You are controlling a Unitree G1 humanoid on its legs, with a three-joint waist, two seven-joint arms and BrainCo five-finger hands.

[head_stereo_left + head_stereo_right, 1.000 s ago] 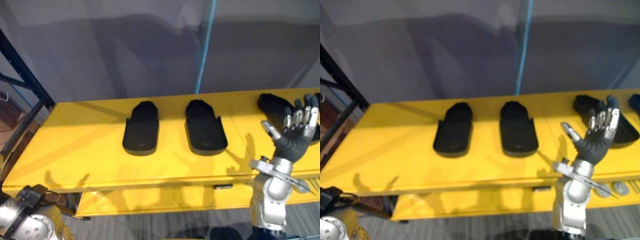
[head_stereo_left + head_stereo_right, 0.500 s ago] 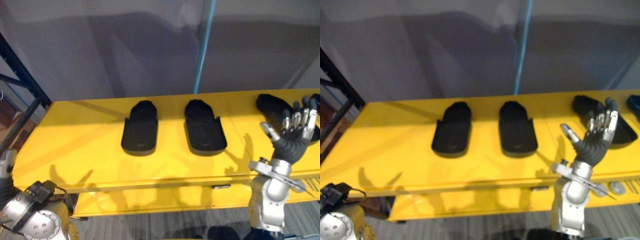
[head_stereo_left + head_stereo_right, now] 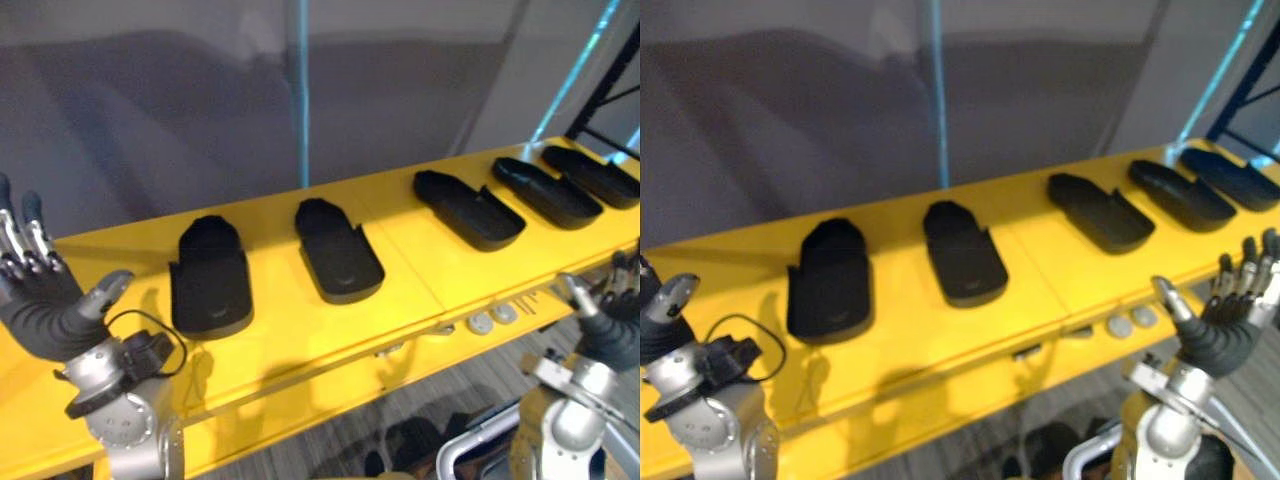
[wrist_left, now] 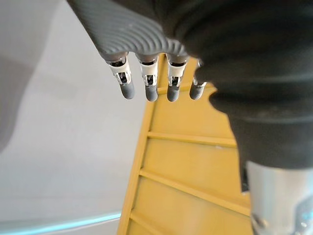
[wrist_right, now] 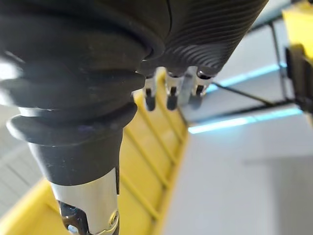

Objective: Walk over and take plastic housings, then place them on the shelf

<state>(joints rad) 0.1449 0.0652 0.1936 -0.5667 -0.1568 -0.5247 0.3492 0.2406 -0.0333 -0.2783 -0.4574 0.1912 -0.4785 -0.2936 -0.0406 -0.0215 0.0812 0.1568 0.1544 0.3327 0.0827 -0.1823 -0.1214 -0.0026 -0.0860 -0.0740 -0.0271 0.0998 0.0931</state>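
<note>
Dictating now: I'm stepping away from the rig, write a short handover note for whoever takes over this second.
Hands: left hand open, empty, raised by the left end of the yellow table; right hand open, empty, in front of the table's front edge, toward its right end.
Things: five housings lie apart in a row on the table, from the robot's left. Neither hand touches any.
Done: the robot stands at the table.
Left: take the housings and place them on the shelf.
</note>
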